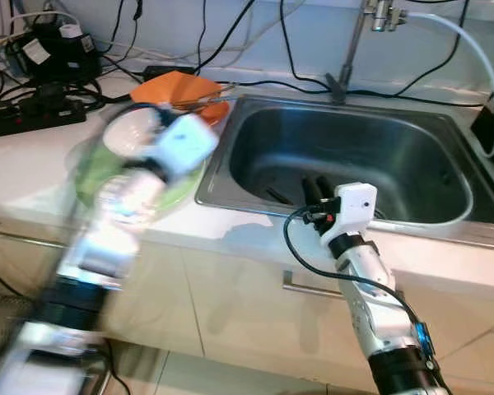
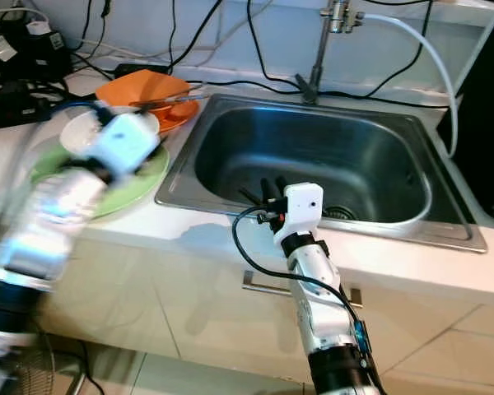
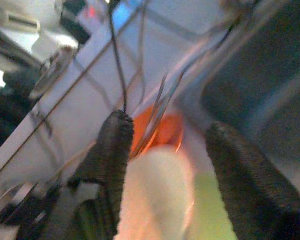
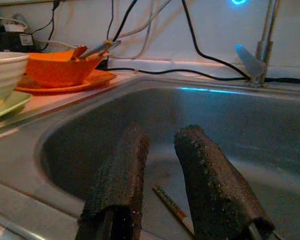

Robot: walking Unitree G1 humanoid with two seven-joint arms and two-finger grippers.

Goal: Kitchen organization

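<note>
A white bowl (image 1: 132, 132) sits on a green plate (image 2: 140, 185) on the counter left of the steel sink (image 1: 354, 156). Behind them an orange bowl (image 1: 181, 86) holding utensils (image 1: 202, 97) rests on an orange plate (image 1: 218, 111). My left arm is motion-blurred over the green plate. In the left wrist view my left gripper (image 3: 165, 135) is open, its fingers straddling the white bowl (image 3: 157, 195) without touching it. My right gripper (image 1: 314, 188) reaches over the sink's front rim, fingers narrowly open and empty (image 4: 165, 137). Chopsticks (image 4: 172, 205) lie on the sink floor below it.
A faucet (image 1: 350, 49) and a white hose (image 1: 477, 49) stand behind the sink. Black cables and a power strip (image 1: 33, 115) crowd the back left of the counter. Cabinet fronts with a metal handle (image 1: 313, 288) lie below the counter edge.
</note>
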